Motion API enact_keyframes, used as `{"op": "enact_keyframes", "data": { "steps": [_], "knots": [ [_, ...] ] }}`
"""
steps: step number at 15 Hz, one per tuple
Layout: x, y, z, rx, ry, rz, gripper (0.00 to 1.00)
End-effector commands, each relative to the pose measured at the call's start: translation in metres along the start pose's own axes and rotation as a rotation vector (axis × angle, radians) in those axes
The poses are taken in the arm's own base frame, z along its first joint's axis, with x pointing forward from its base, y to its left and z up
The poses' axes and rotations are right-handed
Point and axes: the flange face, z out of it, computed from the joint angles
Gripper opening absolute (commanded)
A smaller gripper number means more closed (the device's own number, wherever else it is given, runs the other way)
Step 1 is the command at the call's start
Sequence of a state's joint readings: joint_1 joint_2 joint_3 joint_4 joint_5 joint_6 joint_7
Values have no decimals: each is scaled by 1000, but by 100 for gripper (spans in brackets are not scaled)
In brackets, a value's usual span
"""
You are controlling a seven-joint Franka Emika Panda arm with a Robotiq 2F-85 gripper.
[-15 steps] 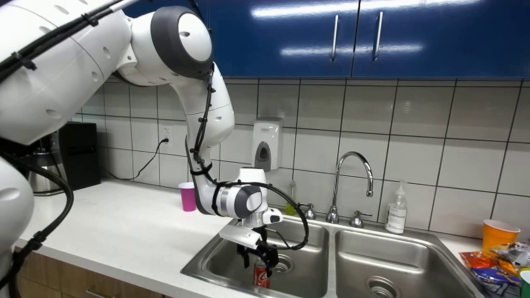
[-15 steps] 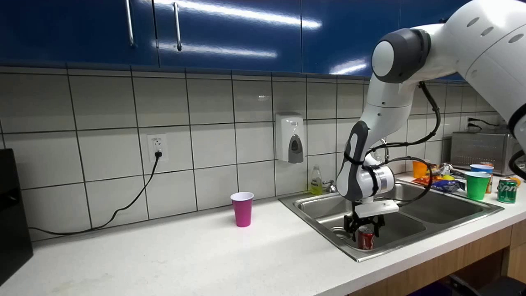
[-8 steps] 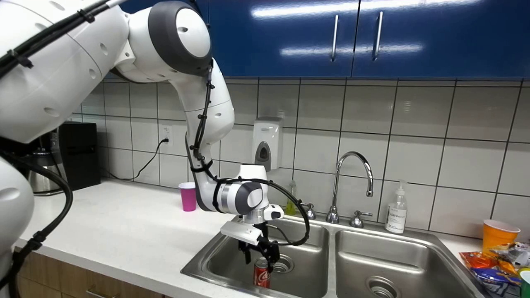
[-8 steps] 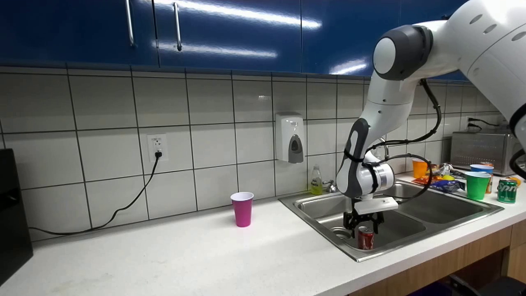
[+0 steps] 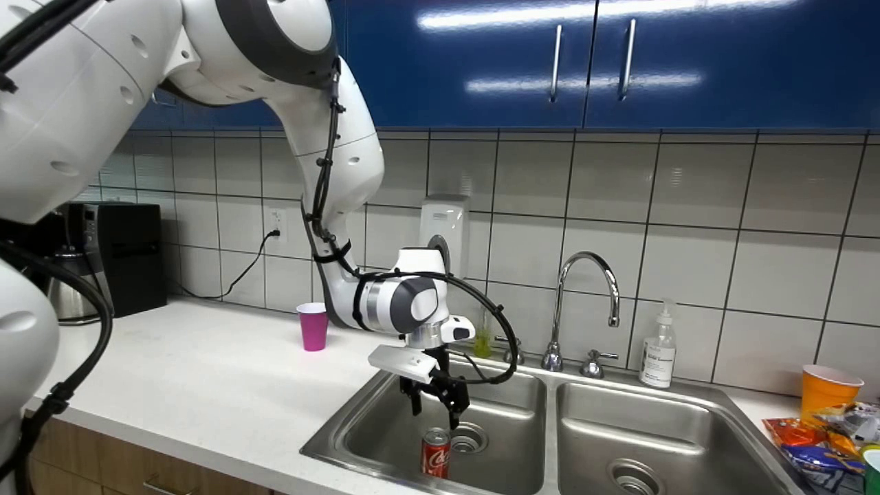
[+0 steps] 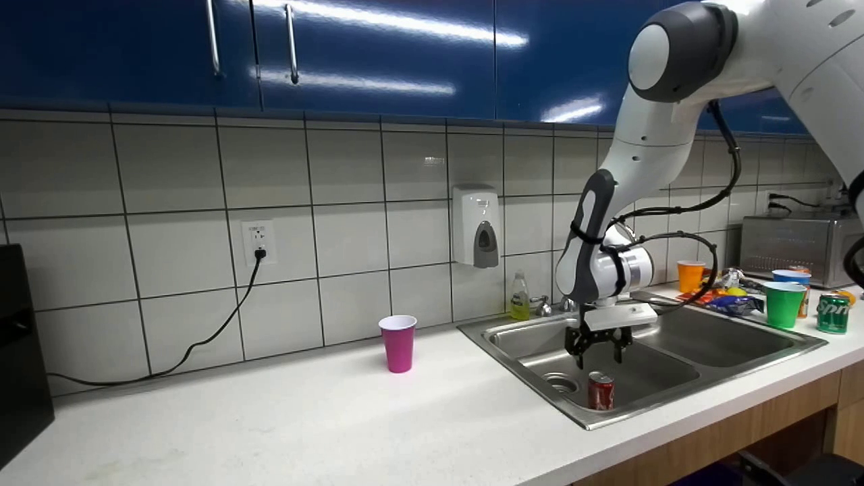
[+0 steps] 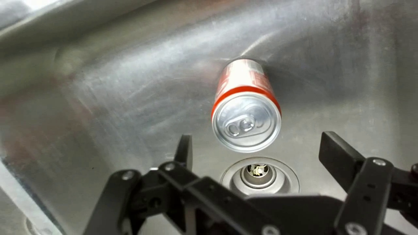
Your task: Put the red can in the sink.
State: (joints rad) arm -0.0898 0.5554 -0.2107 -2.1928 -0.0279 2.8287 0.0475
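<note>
Wrist view, mid-frame: red cylindrical metal can (image 7: 246,106) stands in the stainless-steel sink (image 7: 137,101) (delivered, I judge, bar retreat); black two-fingered gripper (image 7: 256,145) wide.

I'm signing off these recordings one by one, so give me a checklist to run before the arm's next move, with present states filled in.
1. Red can inside the sink basin: ok, it stands beside the drain.
2. Can upright: ok, in both exterior views.
3. Gripper open: ok, its fingers stand wide apart.
4. Gripper clear of the can: ok, no finger touches it in any view.
5. Drain free of debris: not ok, pale yellow bits show inside it in the wrist view.
6. Can empty or full: cannot tell, its contents are hidden.
</note>
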Motion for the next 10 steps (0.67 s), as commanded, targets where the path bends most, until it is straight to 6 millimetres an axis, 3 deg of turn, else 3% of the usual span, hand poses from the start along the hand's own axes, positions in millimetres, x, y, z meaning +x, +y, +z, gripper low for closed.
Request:
{"op": "enact_keyframes", "data": {
  "steps": [1, 10],
  "knots": [
    [-13, 0, -29, 3, -3, 1, 100],
    [-42, -16, -97, 59, 46, -43, 100]
  ]
}}
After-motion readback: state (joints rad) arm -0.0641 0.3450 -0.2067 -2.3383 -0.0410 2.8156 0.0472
